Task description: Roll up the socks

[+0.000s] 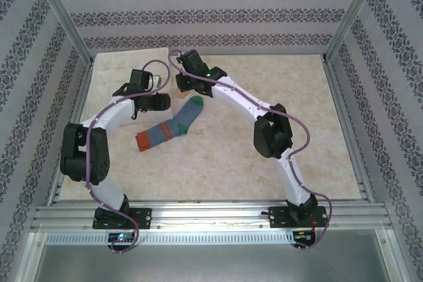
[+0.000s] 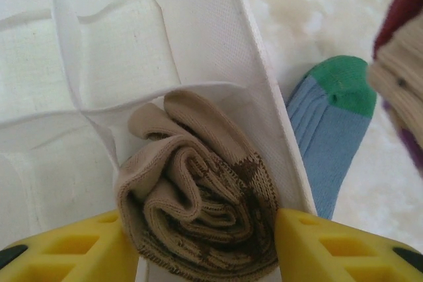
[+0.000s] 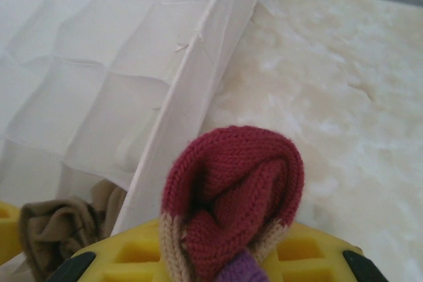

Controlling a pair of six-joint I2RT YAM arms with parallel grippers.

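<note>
Blue sock [image 1: 173, 125] flashes a green toe and orange cuff. Argyle sock [image 2: 198, 209]: tan, brown diamonds. Maroon-toed sock [image 3: 231, 189]: tan body, purple patch at six o'clock. Quilted box [image 3: 99, 97] plain white; tabletop [image 1: 297, 123] cream and mottled.

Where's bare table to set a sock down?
Free: table right of the right arm; the strip between the blue sock and the arm bases. Crowded: box corner, where left gripper holds the argyle sock and right gripper the maroon-toed sock.
</note>
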